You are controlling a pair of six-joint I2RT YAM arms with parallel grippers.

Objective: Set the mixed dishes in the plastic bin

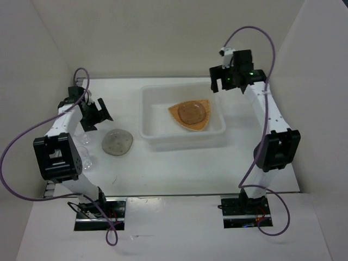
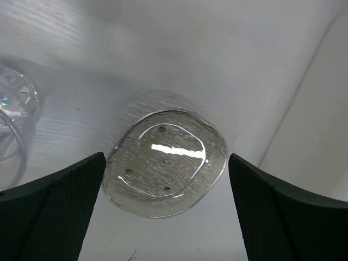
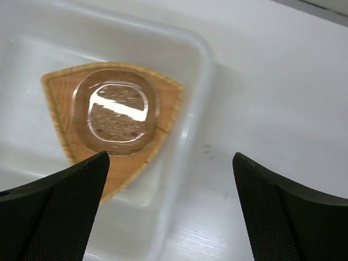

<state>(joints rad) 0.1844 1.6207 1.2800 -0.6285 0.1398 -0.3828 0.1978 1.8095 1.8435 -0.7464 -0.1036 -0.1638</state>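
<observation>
I'm lining up the wide-open left tool [image 2: 166,156] with the saucer [image 2: 165,166], planning a low, level pinch on its thin rim.

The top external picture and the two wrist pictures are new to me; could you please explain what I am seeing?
Two robot arms are bolted to a table's near edge. The top picture looks down from above and behind. The other two come from cameras on each wrist, the black wedges being claw fingers. The left claw hangs open over a grey-brown saucer, beside clear cups. The right claw hangs open above the plastic bin's edge, where an orange plate carries another saucer. Neither holds anything.
</observation>
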